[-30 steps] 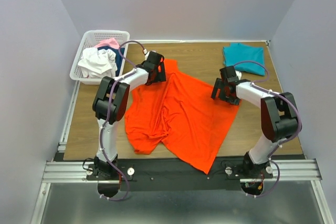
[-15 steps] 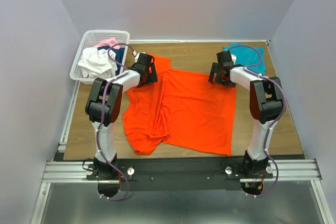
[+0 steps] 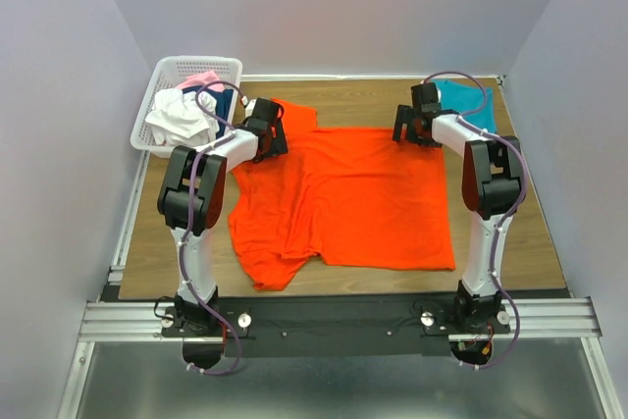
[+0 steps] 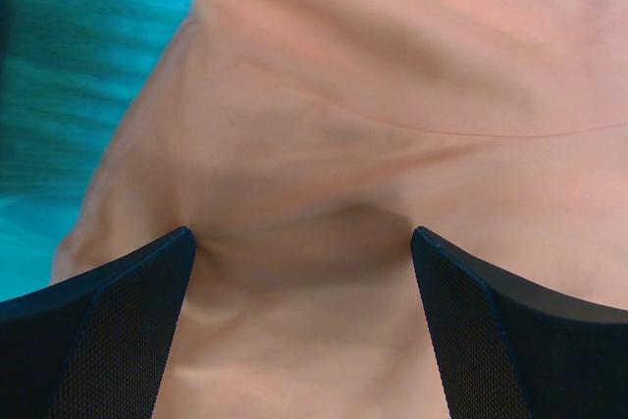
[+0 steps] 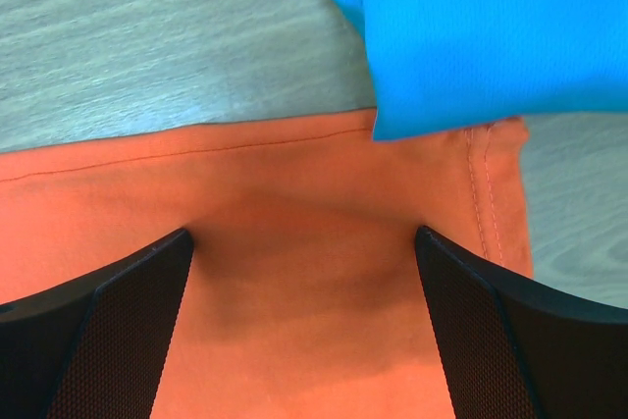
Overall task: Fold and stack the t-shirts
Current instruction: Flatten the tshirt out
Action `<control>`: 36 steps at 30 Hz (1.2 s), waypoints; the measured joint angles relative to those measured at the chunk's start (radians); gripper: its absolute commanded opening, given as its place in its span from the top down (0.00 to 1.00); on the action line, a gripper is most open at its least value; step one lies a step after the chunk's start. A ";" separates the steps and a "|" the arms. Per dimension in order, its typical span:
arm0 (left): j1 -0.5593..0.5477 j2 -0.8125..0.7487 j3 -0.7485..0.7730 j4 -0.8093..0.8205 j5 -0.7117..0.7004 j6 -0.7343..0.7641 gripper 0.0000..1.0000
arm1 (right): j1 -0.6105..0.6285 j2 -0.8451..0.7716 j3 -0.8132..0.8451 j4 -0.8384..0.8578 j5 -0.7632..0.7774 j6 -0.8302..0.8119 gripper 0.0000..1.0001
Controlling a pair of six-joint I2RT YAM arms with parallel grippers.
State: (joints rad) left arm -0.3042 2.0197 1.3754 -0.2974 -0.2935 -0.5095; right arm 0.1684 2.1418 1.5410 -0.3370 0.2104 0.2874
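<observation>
Lying spread flat on the wooden surface [image 3: 363, 100], the orange shirt [image 3: 343, 203] has a pincer over each far corner. The left pincer [image 3: 268, 136] is at its far left and the right pincer [image 3: 409, 128] at its far right, both with fingers spread wide above the cloth. A folded teal shirt [image 3: 476, 103] overlaps the orange shirt's far right hem. A white basket [image 3: 196, 60] sits just left of the orange shirt.
</observation>
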 measured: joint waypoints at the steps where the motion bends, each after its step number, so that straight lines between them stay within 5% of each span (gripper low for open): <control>1: 0.003 0.000 0.000 -0.004 -0.005 0.001 0.02 | -0.007 0.003 0.005 0.000 -0.007 -0.013 0.00; 19: -0.004 -0.179 0.037 0.029 0.093 0.087 0.02 | -0.020 -0.146 -0.016 -0.056 -0.170 -0.084 0.00; 36: -0.006 0.315 0.624 -0.060 0.209 0.144 0.02 | -0.020 -0.062 0.009 -0.060 -0.215 -0.045 0.00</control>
State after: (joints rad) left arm -0.3099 2.3352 1.9991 -0.3569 -0.0845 -0.3653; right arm 0.1486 2.0800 1.5497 -0.3973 -0.0048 0.2428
